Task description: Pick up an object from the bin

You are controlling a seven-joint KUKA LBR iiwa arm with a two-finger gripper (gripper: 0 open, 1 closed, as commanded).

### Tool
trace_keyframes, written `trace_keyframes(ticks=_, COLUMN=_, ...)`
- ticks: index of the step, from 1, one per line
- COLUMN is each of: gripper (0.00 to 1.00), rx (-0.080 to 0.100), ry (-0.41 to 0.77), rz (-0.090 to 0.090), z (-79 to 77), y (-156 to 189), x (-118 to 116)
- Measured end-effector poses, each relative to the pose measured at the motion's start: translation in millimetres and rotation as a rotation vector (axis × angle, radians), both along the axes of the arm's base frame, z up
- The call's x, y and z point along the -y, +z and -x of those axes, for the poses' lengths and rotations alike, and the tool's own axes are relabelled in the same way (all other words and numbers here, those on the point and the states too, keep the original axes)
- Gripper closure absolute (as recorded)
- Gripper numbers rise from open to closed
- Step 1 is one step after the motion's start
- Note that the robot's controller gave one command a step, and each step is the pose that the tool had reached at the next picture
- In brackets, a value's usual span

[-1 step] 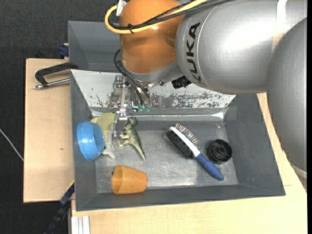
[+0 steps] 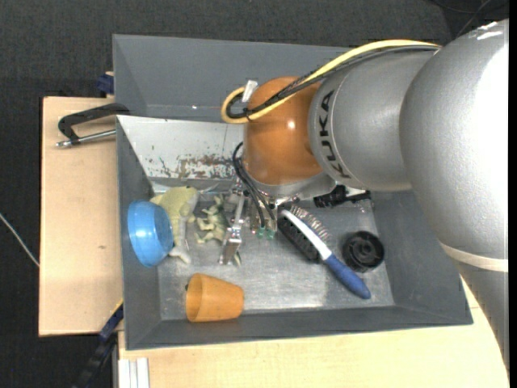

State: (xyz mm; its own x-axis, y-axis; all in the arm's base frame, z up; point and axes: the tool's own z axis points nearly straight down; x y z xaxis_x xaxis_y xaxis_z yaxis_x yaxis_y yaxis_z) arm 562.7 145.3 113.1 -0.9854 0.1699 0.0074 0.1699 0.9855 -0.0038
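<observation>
The hand (image 2: 232, 237) hangs low near the middle of the bin (image 2: 275, 320); I cannot tell how far open it is or whether it has hold of anything. Just to its left lies a small pale green lump (image 2: 208, 219), which is hard to identify. A clean pick probably means centring over that lump, clear of the brush (image 2: 311, 242) on the right. Farther off are a blue bowl (image 2: 148, 233) and an orange cup (image 2: 214, 297). The arm's orange cover (image 2: 279, 140) hides the floor behind

This looks like a robotics lab. A KUKA-branded arm (image 2: 380, 128) reaches from the right over a grey metal bin (image 2: 178, 71). Dark carpet (image 2: 242, 6) lies along the top.
</observation>
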Motion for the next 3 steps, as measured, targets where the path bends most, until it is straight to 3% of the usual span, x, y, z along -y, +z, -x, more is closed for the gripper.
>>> trace_keyframes(ticks=1, gripper=0.0, rx=0.011, ry=-0.072, rz=-0.006, z=-4.6, y=-41.4, x=15.7)
trace_keyframes(ticks=2, gripper=1.0, rx=0.015, ry=-0.072, rz=-0.007, z=-5.6, y=-39.4, x=15.1)
trace_keyframes(ticks=3, gripper=1.0, rx=0.021, ry=0.175, rz=-0.005, z=2.2, y=138.7, x=22.3)
